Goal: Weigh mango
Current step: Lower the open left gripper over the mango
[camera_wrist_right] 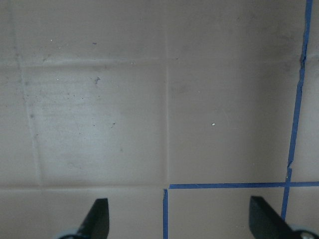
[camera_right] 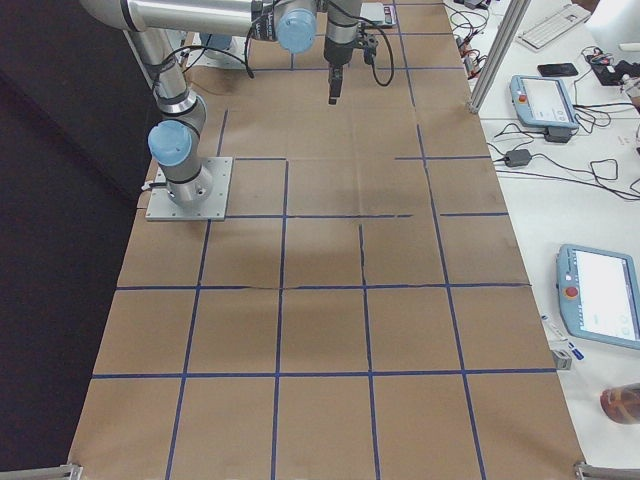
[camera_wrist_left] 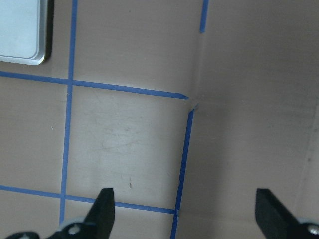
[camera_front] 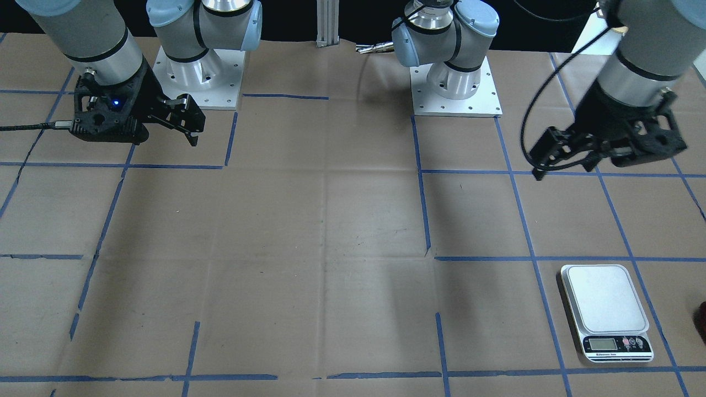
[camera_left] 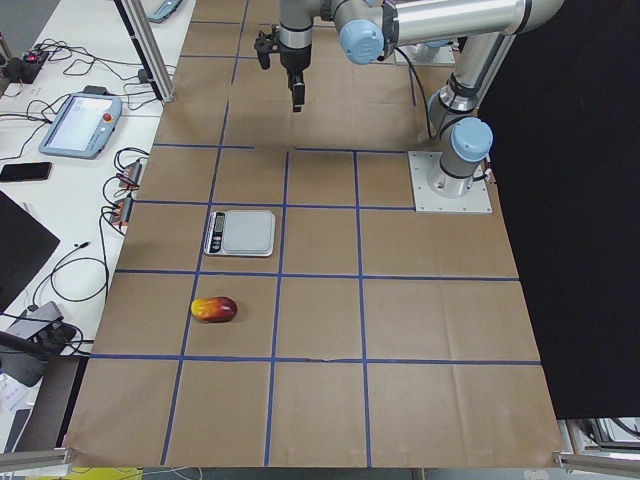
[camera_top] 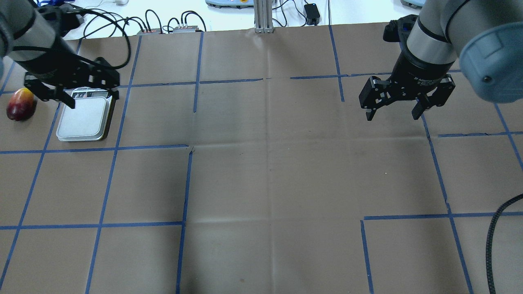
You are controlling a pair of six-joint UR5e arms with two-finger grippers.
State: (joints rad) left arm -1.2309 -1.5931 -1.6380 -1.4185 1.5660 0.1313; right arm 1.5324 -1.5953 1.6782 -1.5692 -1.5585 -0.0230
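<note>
Overhead: the mango (camera_top: 20, 105) lies on the paper just beside the kitchen scale (camera_top: 85, 118), not touching it. The left gripper (camera_top: 93, 100) hangs spread over bare paper near the scale, and the right gripper (camera_top: 392, 117) is spread far off. The front view shows the scale's display unobstructed; the left wrist view shows only its corner.

Silver-grey arms (camera_front: 96, 41), pale-blue joint caps (camera_front: 405, 47) — black left tool (camera_front: 563, 167) with looping black cable (camera_front: 528, 110).

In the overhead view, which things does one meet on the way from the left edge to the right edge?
red-and-yellow oval mango → flat silver rectangular kitchen scale → black two-finger right gripper
</note>
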